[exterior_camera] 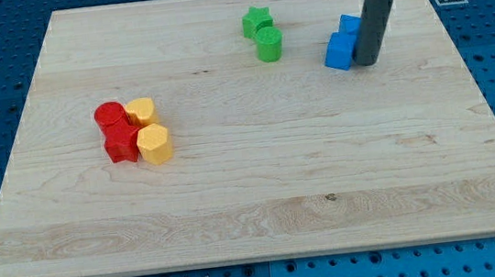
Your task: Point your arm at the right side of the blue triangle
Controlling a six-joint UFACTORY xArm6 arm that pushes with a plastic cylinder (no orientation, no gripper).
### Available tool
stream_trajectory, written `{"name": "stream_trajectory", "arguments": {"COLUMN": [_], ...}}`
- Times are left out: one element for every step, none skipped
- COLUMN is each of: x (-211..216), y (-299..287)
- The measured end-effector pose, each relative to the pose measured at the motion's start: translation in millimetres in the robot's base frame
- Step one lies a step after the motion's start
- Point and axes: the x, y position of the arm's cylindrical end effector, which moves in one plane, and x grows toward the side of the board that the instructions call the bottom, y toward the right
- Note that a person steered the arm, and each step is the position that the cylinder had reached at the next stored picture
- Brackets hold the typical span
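Note:
Two blue blocks sit at the view's upper right. The nearer one (339, 51) looks like a cube. The farther one (349, 25) is partly hidden behind the rod, so its shape is unclear; it may be the blue triangle. My tip (367, 61) rests on the board right beside the nearer blue block, on its right side and touching or nearly touching it. The dark rod rises from there to the view's top edge.
A green star (256, 20) and a green cylinder (268, 44) sit left of the blue blocks. At the view's left, a red cylinder (109, 115), a red block (121, 143), a yellow block (140, 111) and a yellow hexagon (153, 144) cluster together. The wooden board (262, 192) lies on a blue pegboard.

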Motion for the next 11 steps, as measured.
{"name": "stream_trajectory", "arguments": {"x": [0.1, 7.6, 5.2, -8.0, -11.4, -20.1, -23.3, -27.0, -33.5, -44.1, -44.7], "y": [-6.0, -17.6, -21.2, -14.1, -9.5, -15.1, -26.8, -31.8, -36.0, -40.2, -40.3]}}
